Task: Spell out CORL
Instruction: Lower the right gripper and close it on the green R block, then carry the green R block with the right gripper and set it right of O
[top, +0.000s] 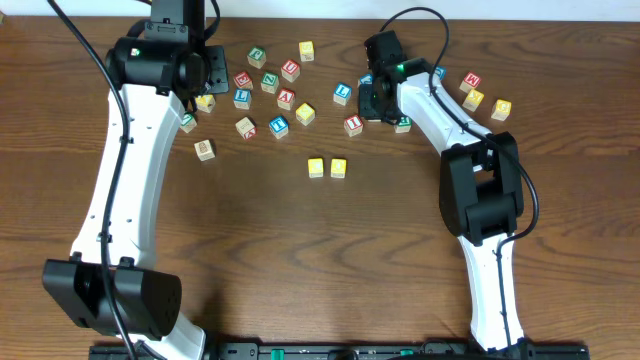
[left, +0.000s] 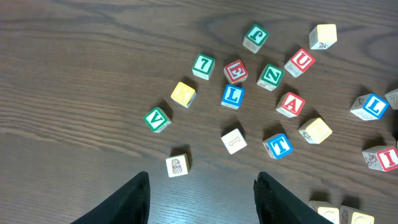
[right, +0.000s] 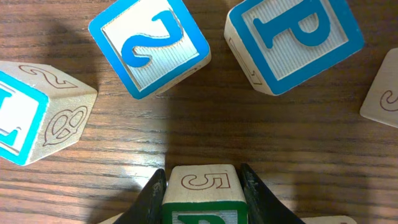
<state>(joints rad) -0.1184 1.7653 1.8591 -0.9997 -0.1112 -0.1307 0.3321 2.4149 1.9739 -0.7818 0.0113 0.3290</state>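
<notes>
The right gripper (right: 202, 190) clamps both sides of a green-framed cube (right: 203, 180) with a 5 on its side. Close beyond it stand a blue L cube (right: 37, 118), a blue 2 cube (right: 149, 43) and a blue P cube (right: 292, 40), none touching it. Two yellow-topped cubes (top: 316, 167) sit together mid-table, slightly apart. The left gripper (left: 202, 202) hangs parted and empty.

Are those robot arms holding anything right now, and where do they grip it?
The right end effector pinches a green-framed block by two opposite side faces. The left end effector holds nothing.
</notes>
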